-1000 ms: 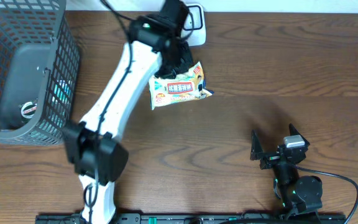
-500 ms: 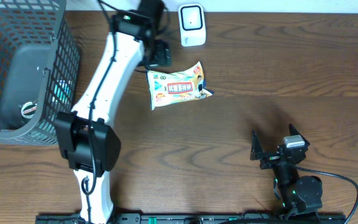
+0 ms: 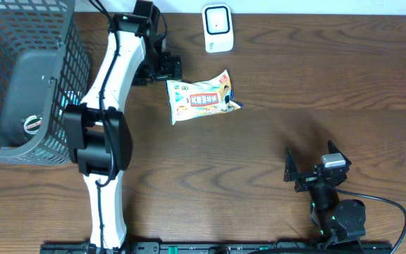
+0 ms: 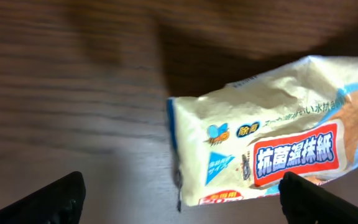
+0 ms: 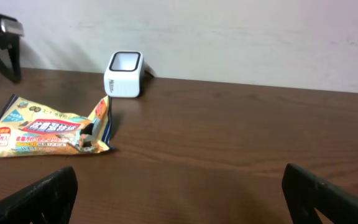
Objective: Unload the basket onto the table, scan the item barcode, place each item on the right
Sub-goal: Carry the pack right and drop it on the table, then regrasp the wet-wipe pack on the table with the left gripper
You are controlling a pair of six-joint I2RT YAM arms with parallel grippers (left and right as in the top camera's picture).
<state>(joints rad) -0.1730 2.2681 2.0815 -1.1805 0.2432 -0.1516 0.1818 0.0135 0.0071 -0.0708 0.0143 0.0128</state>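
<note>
Overhead, a grey basket [image 3: 20, 85] is standing at the left. The left gripper [image 3: 169, 68] is hovering just left of the wipes packet [image 3: 203, 99], its jaws spread wide and holding nothing. The packet is lying flat on the table, near the white scanner [image 3: 218, 28]. The right gripper [image 3: 310, 162] is sitting front right, its jaws wide and empty.

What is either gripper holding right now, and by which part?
Nothing is held. The left gripper stands open beside the wipes packet, which lies on the table; the right gripper is open and empty.
</note>
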